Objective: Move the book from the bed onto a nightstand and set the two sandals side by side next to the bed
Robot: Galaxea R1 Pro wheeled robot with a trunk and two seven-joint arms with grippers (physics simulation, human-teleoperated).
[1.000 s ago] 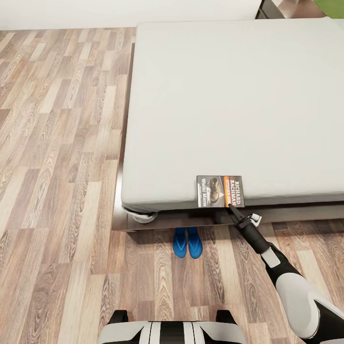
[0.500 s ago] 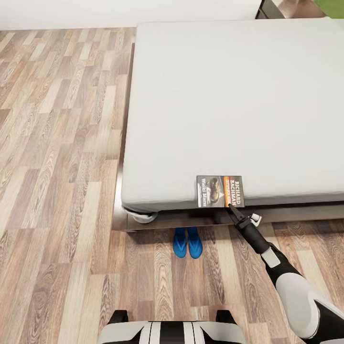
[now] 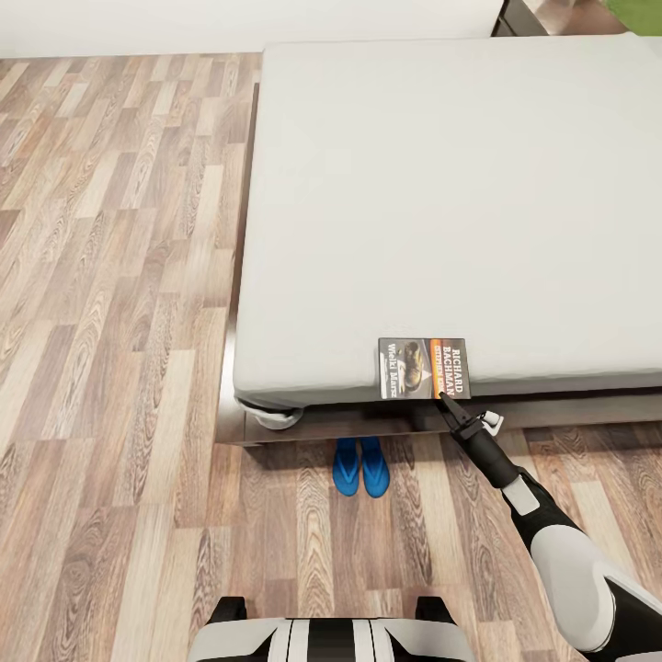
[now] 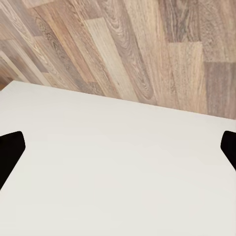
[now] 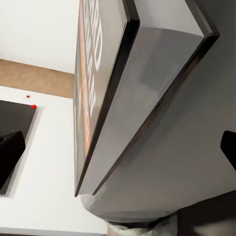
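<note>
The book (image 3: 424, 368) lies flat at the near edge of the bed's grey mattress (image 3: 441, 184), orange band and white lettering up. My right gripper (image 3: 441, 397) reaches up from the floor side and its tip is at the book's near edge. In the right wrist view the book (image 5: 93, 73) is seen edge-on over the mattress side (image 5: 162, 128), and the right gripper (image 5: 118, 150) is open with fingertips (image 5: 10, 152) far apart. Two blue sandals (image 3: 360, 467) lie side by side on the floor against the bed frame. My left gripper (image 4: 118, 147) is open over a white surface.
Wood-plank floor (image 3: 110, 322) stretches to the left of the bed. The dark bed frame (image 3: 552, 409) runs under the mattress, with a white rounded piece (image 3: 276, 418) at its near corner. A white wall (image 3: 230, 23) is beyond. My base (image 3: 331, 639) is at the bottom.
</note>
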